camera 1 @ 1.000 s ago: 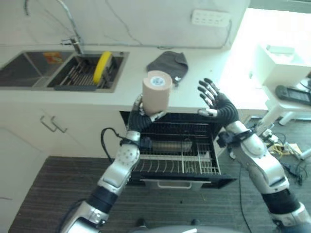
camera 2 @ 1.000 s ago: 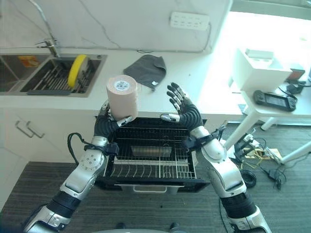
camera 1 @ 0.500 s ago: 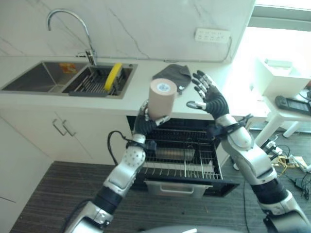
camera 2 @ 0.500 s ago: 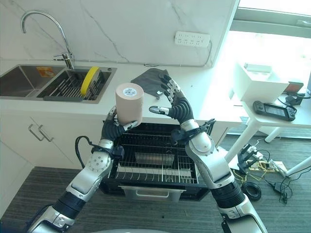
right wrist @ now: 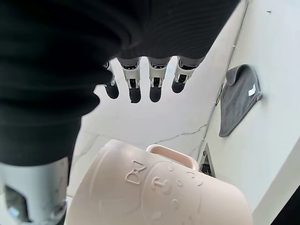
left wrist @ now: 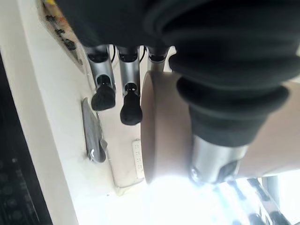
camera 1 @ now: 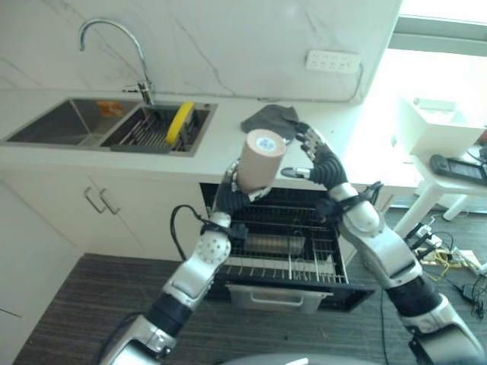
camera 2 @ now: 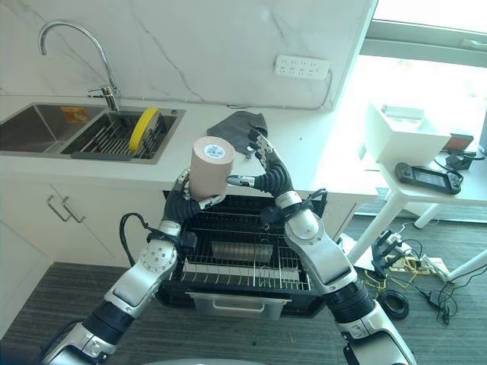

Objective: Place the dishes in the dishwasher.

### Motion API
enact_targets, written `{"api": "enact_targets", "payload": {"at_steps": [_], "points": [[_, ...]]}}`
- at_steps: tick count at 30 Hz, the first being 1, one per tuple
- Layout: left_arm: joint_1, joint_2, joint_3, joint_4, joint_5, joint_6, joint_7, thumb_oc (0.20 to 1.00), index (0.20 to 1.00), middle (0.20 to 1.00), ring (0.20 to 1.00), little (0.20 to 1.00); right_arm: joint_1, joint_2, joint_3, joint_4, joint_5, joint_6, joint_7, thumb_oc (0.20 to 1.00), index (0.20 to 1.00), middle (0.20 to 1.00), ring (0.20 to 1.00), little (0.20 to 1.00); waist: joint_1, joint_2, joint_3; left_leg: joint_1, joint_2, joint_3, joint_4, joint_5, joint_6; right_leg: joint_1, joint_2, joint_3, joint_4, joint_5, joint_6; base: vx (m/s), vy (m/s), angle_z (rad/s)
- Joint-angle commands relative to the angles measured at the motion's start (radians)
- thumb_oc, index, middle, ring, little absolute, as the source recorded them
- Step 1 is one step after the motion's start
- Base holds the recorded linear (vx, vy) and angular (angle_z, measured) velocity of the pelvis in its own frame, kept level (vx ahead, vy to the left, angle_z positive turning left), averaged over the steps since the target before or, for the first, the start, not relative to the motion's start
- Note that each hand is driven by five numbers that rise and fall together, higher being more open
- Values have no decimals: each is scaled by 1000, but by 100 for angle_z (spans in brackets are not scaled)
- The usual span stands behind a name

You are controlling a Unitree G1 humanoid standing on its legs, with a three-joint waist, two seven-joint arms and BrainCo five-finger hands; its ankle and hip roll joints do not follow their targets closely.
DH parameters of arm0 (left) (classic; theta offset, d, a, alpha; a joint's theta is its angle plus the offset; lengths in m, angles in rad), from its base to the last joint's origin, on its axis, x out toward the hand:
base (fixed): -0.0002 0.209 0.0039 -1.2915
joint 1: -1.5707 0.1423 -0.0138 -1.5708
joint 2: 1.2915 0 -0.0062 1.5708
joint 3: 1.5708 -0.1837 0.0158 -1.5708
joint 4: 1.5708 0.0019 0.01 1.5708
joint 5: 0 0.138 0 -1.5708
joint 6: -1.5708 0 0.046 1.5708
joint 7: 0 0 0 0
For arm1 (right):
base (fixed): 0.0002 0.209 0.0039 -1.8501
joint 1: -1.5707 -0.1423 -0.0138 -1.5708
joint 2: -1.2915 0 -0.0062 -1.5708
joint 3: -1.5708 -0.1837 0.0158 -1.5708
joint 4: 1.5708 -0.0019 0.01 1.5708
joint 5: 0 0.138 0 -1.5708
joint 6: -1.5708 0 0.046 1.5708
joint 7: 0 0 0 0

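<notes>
The left hand gripped a beige mug at the centre of the frame, fingers and thumb curled round its body, bottom end tilted up toward the camera; the right wrist view showed its handle; the right hand stood just right of the mug with fingers spread wide, holding nothing; below them the open dishwasher showed its pulled-out wire rack; a yellow plate stood in the sink rack at upper left; a grey cloth lay on the counter.
</notes>
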Motion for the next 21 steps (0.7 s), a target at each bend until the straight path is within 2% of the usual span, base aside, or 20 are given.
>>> {"api": "enact_targets", "payload": {"at_steps": [1, 5, 15, 19, 21], "points": [[-142, 18, -22, 1, 53, -41, 46, 200, 200, 200, 200, 200, -130, 22, -15, 18, -14, -32, -22, 1000, 1000, 1000, 1000, 1000, 30, -6, -9, 37, 45, 13, 3, -121, -16, -6, -42, -56, 1, -41, 35, -15, 9, 3], [-153, 21, -17, -21, 55, -29, 69, 200, 200, 200, 200, 200, -148, 32, -3, 39, -5, -33, -41, 1000, 1000, 1000, 1000, 1000, 37, -7, -12, 37, 43, 9, 3, -121, -15, -4, -43, -62, 1, -41, 35, -16, 9, 5], [-175, 8, 1, -81, 27, 19, 142, 200, 200, 200, 200, 200, -162, 93, 4, 61, 190, -14, -64, 1000, 1000, 1000, 1000, 1000, 54, -4, -7, 32, 37, -7, 3, -119, -14, 4, -45, -84, 1, -44, 32, -10, 2, 2], [-179, 1, -9, -107, 17, 65, 156, 200, 200, 200, 200, 200, -161, 102, 11, 61, 207, -11, -76, 1000, 1000, 1000, 1000, 1000, 59, -6, -7, 28, 34, -10, 3, -119, -14, 5, -46, -94, 1, -46, 30, -3, -1, 7], [-184, -7, -17, -97, 16, 68, 165, 200, 200, 200, 200, 200, -168, 111, 14, 65, 208, -10, -76, 1000, 1000, 1000, 1000, 1000, 61, -6, -5, 26, 33, -11, 3, -118, -13, 6, -47, -98, 1, -47, 30, -9, 2, 19]]}}
